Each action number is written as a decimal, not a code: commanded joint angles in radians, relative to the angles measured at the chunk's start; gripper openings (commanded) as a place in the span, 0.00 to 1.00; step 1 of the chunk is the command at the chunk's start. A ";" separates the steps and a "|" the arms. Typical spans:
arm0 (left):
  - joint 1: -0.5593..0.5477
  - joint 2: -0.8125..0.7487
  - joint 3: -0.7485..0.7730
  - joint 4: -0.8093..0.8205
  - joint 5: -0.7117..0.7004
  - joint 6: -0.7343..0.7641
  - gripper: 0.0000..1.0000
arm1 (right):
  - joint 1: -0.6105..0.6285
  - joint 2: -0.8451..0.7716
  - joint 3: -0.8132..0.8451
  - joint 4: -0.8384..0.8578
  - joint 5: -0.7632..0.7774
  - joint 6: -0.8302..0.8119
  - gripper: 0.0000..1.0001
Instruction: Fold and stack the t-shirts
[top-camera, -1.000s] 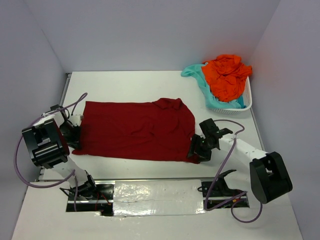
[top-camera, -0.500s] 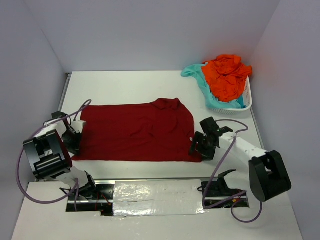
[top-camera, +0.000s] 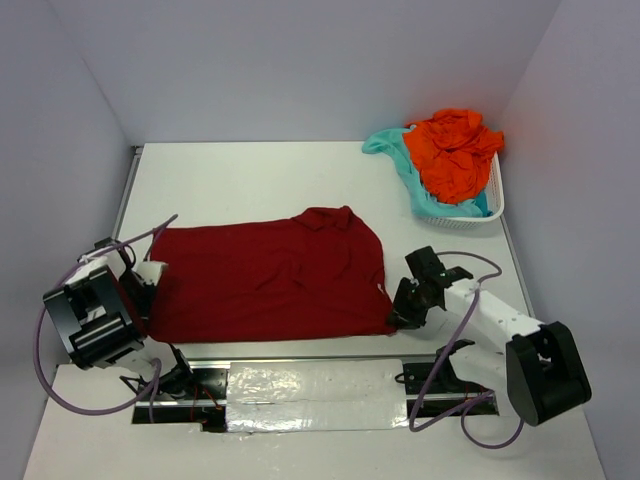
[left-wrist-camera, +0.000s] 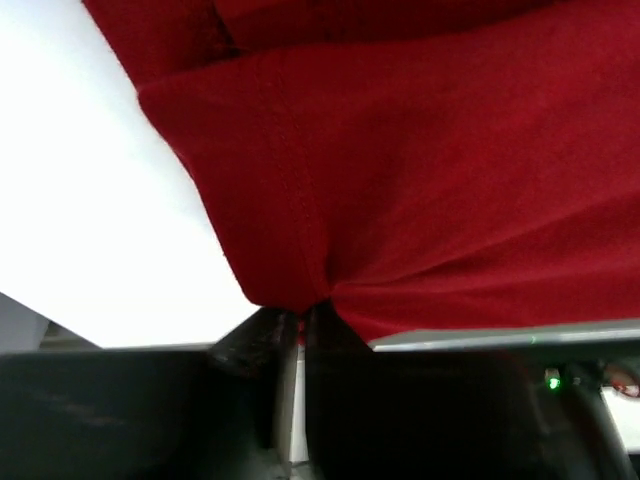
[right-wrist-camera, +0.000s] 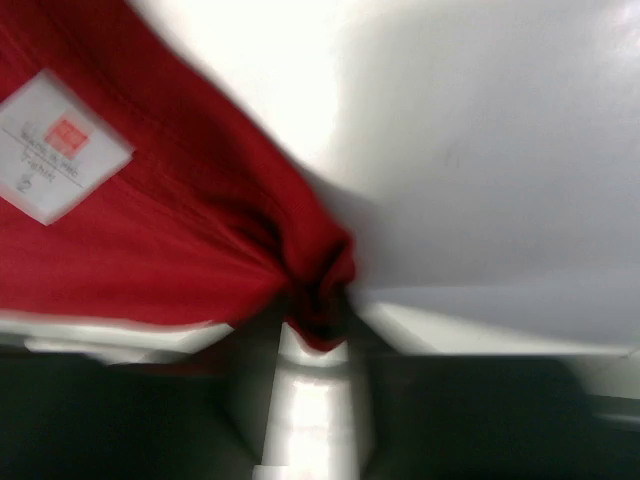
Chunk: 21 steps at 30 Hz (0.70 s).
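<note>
Since a second ago the dark red shirt (top-camera: 270, 275) has slid toward the near edge of the table (top-camera: 250, 180); it lies flat, probably dragged taut to smooth it for folding. The basket (top-camera: 492, 208), far right, holds the orange shirt (top-camera: 455, 150) and the aqua shirt (top-camera: 405, 165). The left gripper (left-wrist-camera: 297, 325) and the right gripper (right-wrist-camera: 318, 335) each pinch a near corner tight.

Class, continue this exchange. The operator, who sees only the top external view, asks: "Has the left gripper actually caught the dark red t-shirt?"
Observer: Yes. The left wrist view shows the left gripper shut on a gathered edge of the dark red t-shirt.
Operator: And the right gripper?
Observer: The right gripper is shut on a bunched corner of the same shirt.
Operator: Anything near that corner?
Observer: A white label with an orange square lies on the fabric, left of the grip.
</note>
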 joint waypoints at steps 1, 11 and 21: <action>0.010 -0.045 -0.007 -0.072 -0.033 0.053 0.21 | 0.004 -0.046 -0.049 -0.067 -0.063 0.021 0.48; 0.010 -0.003 0.451 -0.161 0.127 -0.121 0.68 | 0.003 -0.033 0.465 -0.336 0.168 -0.149 0.71; -0.626 0.116 0.821 -0.104 0.407 -0.312 0.51 | 0.036 0.277 0.577 0.053 -0.103 -0.342 0.17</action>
